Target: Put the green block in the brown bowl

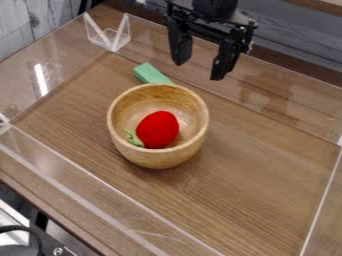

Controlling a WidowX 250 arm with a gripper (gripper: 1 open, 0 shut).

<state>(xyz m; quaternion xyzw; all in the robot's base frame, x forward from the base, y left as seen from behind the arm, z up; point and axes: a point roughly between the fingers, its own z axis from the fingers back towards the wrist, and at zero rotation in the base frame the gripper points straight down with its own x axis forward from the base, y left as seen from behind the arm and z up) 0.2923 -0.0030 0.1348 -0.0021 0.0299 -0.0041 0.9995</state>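
A brown wooden bowl point(159, 124) sits mid-table with a red rounded object point(158, 129) inside it and a bit of green showing beside that object. The green block point(150, 73) lies flat on the table just behind the bowl, its near end meeting the rim in view. My gripper point(201, 58) hangs above the table to the right of the block, pointing down, its two dark fingers point(178, 45) spread open with nothing between them.
Clear acrylic walls point(54, 60) enclose the wooden tabletop. A clear plastic stand point(107, 33) sits at the back left corner.
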